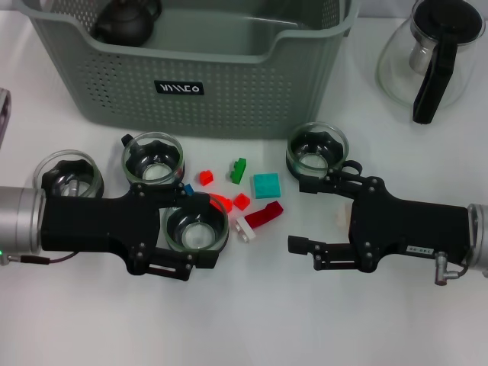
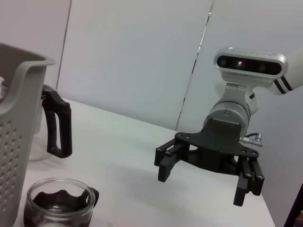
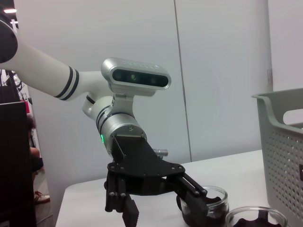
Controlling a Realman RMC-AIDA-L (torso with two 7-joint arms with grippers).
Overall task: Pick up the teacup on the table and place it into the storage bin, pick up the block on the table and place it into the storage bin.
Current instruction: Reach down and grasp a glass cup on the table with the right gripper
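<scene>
Several glass teacups with black inserts stand in front of the storage bin [image 1: 229, 99]. One teacup [image 1: 196, 227] appears between the spread fingers of my left gripper [image 1: 200, 235], which is open; whether the fingers touch it I cannot tell. Other teacups stand at the left [image 1: 69, 175], just behind the left gripper [image 1: 152, 158], and by the bin's right corner [image 1: 316, 147]. Small blocks lie mid-table: a teal block [image 1: 266, 185], a green one [image 1: 239, 169], a dark red one [image 1: 263, 216] and a white one [image 1: 244, 229]. My right gripper [image 1: 297, 216] is open to their right, holding nothing.
A black teapot [image 1: 122, 23] lies in the bin's back left corner. A glass carafe [image 1: 431, 57] with a black handle stands at the back right. Each wrist view shows the other arm's open gripper, the right gripper [image 2: 203, 187] and the left gripper [image 3: 165, 208].
</scene>
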